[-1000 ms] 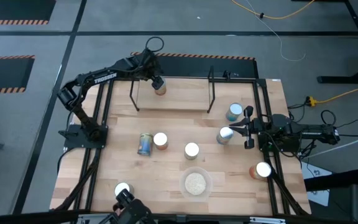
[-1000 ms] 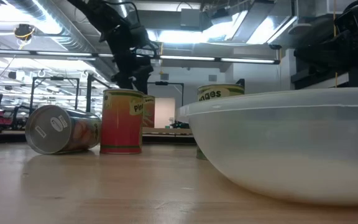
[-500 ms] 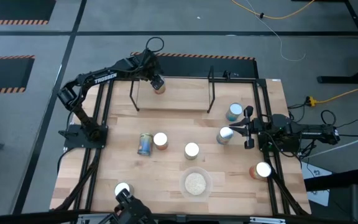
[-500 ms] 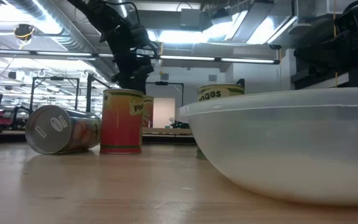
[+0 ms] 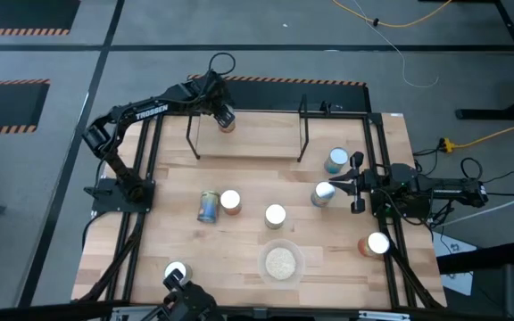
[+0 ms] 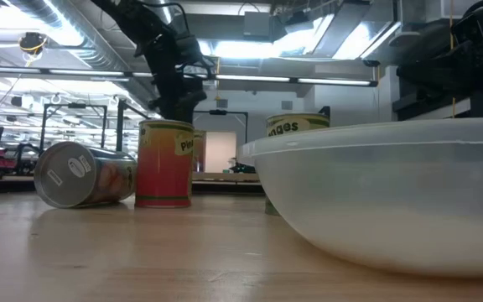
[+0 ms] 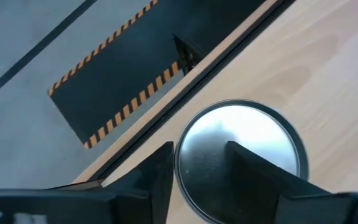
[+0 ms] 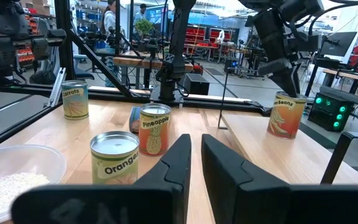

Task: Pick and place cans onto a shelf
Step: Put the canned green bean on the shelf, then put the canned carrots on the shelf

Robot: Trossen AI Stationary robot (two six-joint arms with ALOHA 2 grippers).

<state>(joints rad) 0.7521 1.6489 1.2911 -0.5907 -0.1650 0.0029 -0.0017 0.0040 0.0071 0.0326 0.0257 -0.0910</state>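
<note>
Silver shows first in the left wrist view: the shiny round top of an orange-labelled tin can (image 7: 253,149) standing upright on the low light-wood shelf in its thin black frame (image 5: 257,134), at the shelf's left end near the far edge of the table. The left gripper (image 5: 225,116) hangs directly above it, fingers pointing down. The gap between those fingers is narrower than the can's top, so they are over the can, not around it, and hold nothing. I judge this can placed and the shelf's other places yet to be filled.

The right gripper (image 5: 339,187) waits at the right side of the table, its fingers all but closed with only a slim gap and nothing between them. An upright blue-labelled can (image 5: 322,193) stands just in front of its tips, and another blue one (image 5: 335,160) stands near it, towards the shelf.

For the left arm, the next pick turns on the pair at mid-table, both on the near side of the shelf from the gripper. A red pineapple can (image 5: 230,201) stands upright (the simple choice: come straight down over it). Just beside it lies a toppled can (image 5: 208,207), its long axis running roughly from shelf side to front edge, so fingers would need to close across that axis. The left arm is plainly the nearer to both.
</note>
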